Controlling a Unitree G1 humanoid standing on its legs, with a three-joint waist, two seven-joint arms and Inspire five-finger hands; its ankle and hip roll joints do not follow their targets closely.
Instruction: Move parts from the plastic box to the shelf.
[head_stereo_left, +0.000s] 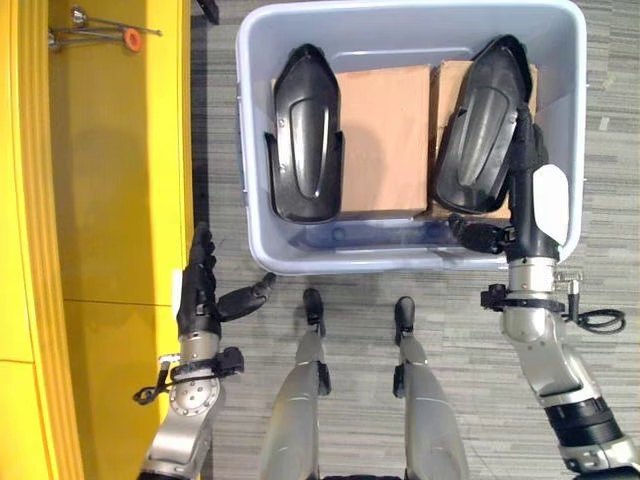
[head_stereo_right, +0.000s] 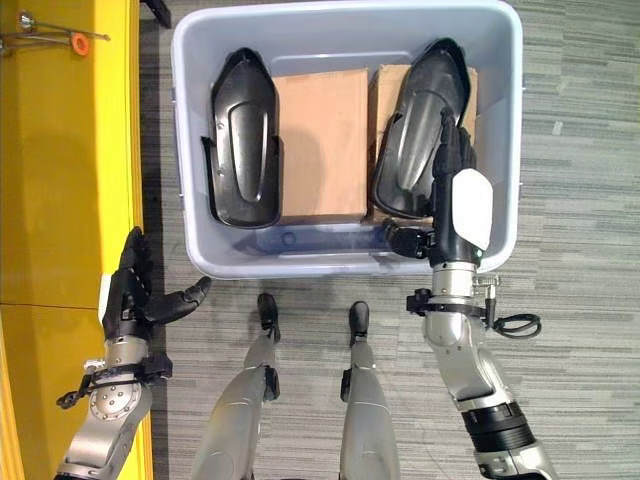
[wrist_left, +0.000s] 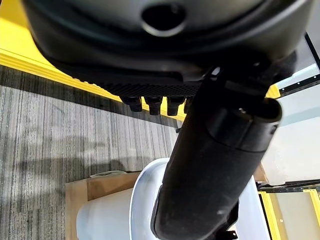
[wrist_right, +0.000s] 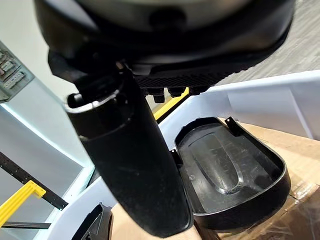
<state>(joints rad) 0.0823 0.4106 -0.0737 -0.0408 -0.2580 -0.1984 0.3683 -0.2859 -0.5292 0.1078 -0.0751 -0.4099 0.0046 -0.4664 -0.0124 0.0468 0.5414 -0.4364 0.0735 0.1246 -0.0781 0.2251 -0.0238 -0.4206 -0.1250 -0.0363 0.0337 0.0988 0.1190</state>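
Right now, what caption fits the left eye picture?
Right hand reaches into grey plastic box beside a black moulded part; left hand open.

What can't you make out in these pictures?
- Right hand: whether its fingers touch the right part; head views see them from behind, and the thumb blocks the right wrist view.
- Cardboard: the parts cover its sides.
- Box floor: what the blue shape by the near wall is.
- Shelf: cut off by the left edge.

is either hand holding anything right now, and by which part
Nothing is held. The right hand reaches into the grey plastic box beside the right black moulded part, fingers straight. The left hand hangs open outside the box.
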